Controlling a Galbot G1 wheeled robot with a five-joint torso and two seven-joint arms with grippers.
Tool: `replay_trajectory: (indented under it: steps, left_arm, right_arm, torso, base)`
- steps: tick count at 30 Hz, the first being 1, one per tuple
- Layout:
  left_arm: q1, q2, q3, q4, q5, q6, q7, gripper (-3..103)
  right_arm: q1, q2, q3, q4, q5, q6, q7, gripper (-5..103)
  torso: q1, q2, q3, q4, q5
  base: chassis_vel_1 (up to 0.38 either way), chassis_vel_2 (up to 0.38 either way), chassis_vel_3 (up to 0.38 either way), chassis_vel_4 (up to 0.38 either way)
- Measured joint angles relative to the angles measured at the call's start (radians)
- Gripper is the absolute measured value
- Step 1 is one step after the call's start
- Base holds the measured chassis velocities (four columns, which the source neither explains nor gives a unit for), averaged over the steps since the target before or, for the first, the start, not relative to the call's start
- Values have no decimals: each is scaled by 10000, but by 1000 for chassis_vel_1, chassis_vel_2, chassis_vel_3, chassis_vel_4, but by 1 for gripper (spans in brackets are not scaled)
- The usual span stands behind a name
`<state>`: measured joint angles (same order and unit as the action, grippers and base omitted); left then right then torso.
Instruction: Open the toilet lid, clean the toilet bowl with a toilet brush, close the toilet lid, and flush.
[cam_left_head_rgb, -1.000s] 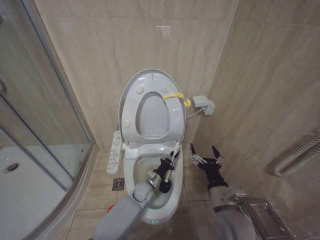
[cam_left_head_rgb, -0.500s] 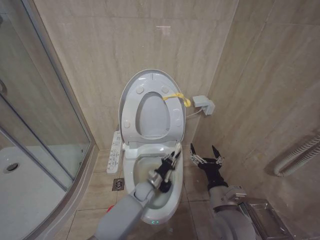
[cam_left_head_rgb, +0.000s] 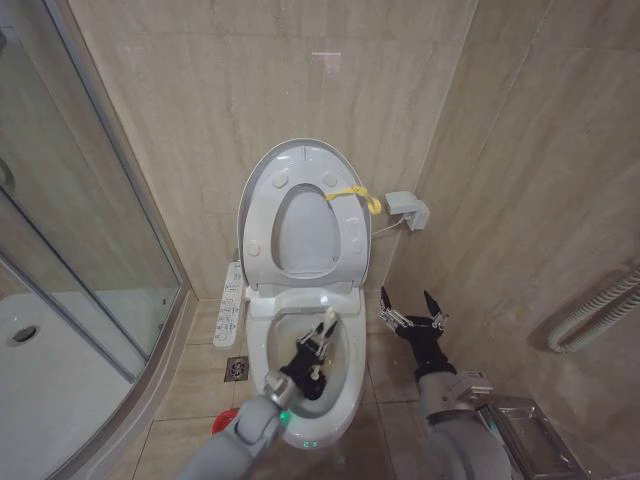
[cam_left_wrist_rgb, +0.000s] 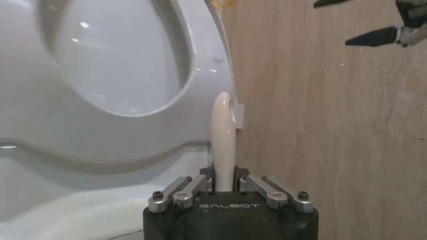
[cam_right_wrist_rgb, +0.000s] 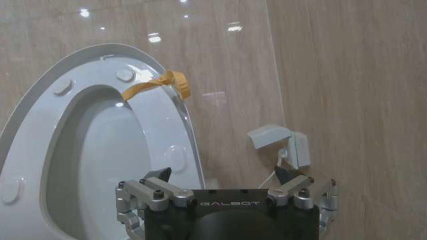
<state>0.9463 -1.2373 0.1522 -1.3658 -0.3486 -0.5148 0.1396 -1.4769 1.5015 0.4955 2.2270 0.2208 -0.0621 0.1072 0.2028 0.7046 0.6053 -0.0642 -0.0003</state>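
Observation:
The toilet lid (cam_left_head_rgb: 301, 151) stands raised against the wall with the seat ring (cam_left_head_rgb: 346, 235) up in front of it. A yellow loop tag (cam_left_head_rgb: 356, 196) hangs at its edge. My left gripper (cam_left_head_rgb: 320, 338) is down inside the toilet bowl (cam_left_head_rgb: 262, 332), shut on the toilet brush by its pale handle (cam_left_wrist_rgb: 223, 135). The handle sticks up between the fingers, and the bristle head shows just below the gripper. The wrist view puts the left gripper (cam_left_wrist_rgb: 225, 181) just before the raised seat ring (cam_left_wrist_rgb: 100, 135). My right gripper (cam_left_head_rgb: 412, 308) hangs open beside the bowl, to its right, holding nothing.
A white button panel (cam_left_head_rgb: 230, 305) juts from the bowl's left side, above a floor drain (cam_left_head_rgb: 237, 368). A glass shower enclosure (cam_left_head_rgb: 90, 250) closes off the left. A white wall box (cam_left_head_rgb: 408, 210) sits right of the lid. A metal bin (cam_left_head_rgb: 530, 430) and pipes (cam_left_head_rgb: 600, 310) stand at the right.
My left gripper has dropped lower and a little to the left, deeper into the bowl, with the brush handle still in it. The right arm has stayed put.

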Motion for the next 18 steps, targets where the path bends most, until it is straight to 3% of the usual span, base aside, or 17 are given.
replay_trajectory:
  steps: [8,18]
  left_arm:
    - [1454,426,-932,-681,88,-364,60,18]
    - [2429,683,-1533,-1611,-96,-342,42,18]
  right_arm:
    - [0,0,0,-1,0,0,2,100]
    - [0,0,0,0,0,0,1,100]
  torso:
    - [0,0,1,3,2]
    - [0,0,1,0,2]
  base:
    - [0,0,0,0]
    - [0,0,0,0]
